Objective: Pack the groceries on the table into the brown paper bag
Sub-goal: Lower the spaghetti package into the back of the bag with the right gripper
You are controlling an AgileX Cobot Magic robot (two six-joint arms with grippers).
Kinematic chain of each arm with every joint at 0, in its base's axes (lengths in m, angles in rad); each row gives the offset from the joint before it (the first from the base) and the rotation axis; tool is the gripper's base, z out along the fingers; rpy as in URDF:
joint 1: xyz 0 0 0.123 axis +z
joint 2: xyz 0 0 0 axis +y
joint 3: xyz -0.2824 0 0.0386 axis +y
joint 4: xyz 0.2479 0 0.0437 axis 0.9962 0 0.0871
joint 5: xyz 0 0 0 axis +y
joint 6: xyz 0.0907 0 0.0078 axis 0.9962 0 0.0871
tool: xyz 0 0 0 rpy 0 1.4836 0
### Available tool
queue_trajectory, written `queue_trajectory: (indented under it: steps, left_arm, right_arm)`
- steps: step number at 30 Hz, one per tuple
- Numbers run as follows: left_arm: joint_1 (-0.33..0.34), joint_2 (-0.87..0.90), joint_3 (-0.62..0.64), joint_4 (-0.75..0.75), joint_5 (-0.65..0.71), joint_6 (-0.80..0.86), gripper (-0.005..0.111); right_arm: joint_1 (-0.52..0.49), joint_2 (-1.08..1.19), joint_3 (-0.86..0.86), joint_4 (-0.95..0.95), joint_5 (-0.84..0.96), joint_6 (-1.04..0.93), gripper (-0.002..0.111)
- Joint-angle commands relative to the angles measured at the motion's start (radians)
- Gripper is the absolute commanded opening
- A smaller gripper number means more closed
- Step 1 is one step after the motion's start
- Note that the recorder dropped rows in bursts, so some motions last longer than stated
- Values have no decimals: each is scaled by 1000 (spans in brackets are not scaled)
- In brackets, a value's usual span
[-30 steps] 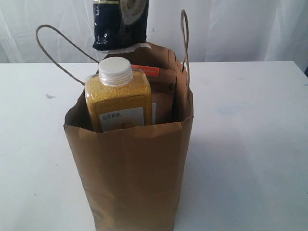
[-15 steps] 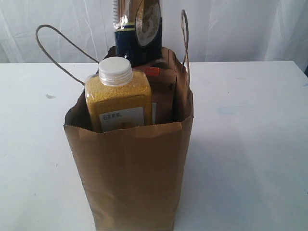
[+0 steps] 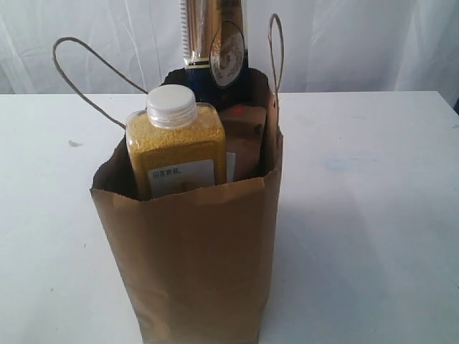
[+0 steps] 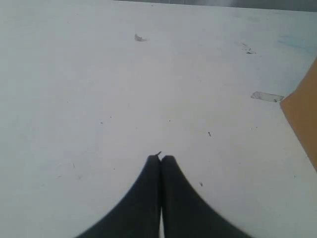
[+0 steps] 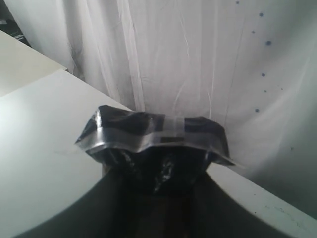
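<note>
Right fingers [image 5: 94,210] clamp spaghetti packet [image 3: 214,57] (left fingers [image 4: 146,198] closed, empty), bottle [image 3: 176,143], pouch [image 3: 244,140] inside bag [image 3: 193,265]

Your exterior view faces the tall brown kraft paper bag [image 3: 193,251] closely, from slightly above. Your left wrist view looks down over the flat white tabletop [image 4: 99,89] and shares the bag's edge. Your right wrist view sits tight behind the dark-blue spaghetti packet [image 5: 153,144].

Upright dark-blue spaghetti packet [image 3: 215,54] in brown paper bag [image 3: 193,265], behind yellow-grain bottle [image 3: 176,147].
</note>
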Motion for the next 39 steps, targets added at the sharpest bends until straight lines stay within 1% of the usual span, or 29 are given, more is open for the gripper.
queue_trajectory:
  steps: [1,4,12,18,22,31,39]
  left_arm:
    - [1,-4,4,-6,0,-5,0]
    - [1,-4,4,-6,0,-5,0]
    - [1,-4,4,-6,0,-5,0]
    - [1,-4,4,-6,0,-5,0]
    - [1,-4,4,-6,0,-5,0]
    - [1,-4,4,-6,0,-5,0]
    - [1,-4,4,-6,0,-5,0]
  right_arm:
    - [0,1,-19,-13,-36,11,0]
    - [0,13,-19,-18,-41,8,0]
    - [26,-4,-19,-18,-203,-24,0]
    - [35,-4,-19,-38,-227,-27,0]
    - [35,-4,-19,-85,-227,-27,0]
    - [35,-15,-19,-86,-216,-12,0]
    - [35,-4,-19,-232,-69,63,0]
